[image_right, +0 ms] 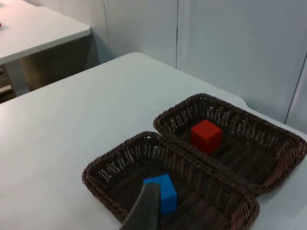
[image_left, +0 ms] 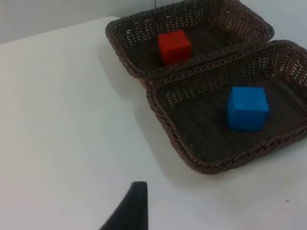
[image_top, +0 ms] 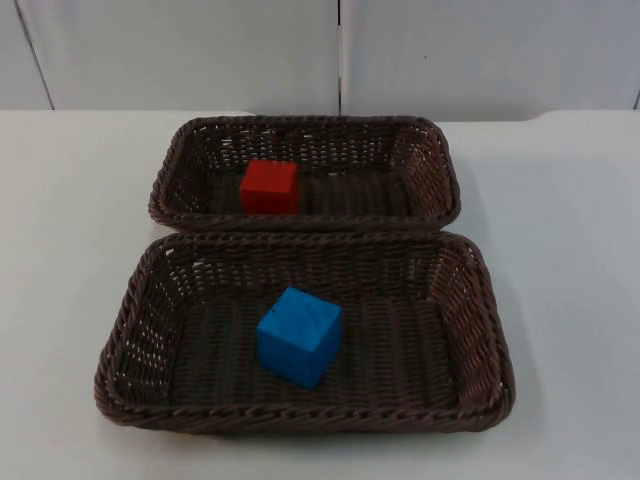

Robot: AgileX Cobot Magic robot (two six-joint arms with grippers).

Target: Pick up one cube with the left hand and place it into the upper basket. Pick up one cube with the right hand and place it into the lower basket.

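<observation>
White table top (image_top: pixel 80 250) against a grey partition wall (image_top: pixel 200 50); two dark wicker baskets sit long-side to long-side, rims touching or nearly so.

Your red cube (image_top: pixel 270 186) is on the floor of the upper basket (image_top: pixel 440 160), left of centre. Your blue cube (image_top: pixel 299 335) is in the lower basket (image_top: pixel 480 300), also a bit left of centre. Judging by that, both placements look done: one cube per basket, neither leaning on a wall.

Why they lie so: each rests flat on the weave, as a released block would settle, with room on all sides.

Orientation: cubes have no long axis. Red sits roughly square to its basket's walls. Blue is turned about the vertical, one corner pointing toward the near rim. Both baskets run their long axis left–right across the table.

Left gripper (image_left: pixel 129 211): one black fingertip over bare table, well clear of the baskets. Right gripper (image_right: pixel 144 211): a fingertip high above the lower basket's side. You can't tell from either whether the fingers are spread or pressed together. Nothing is pinched in what shows. The left arm looks parked; the right one is moving.
</observation>
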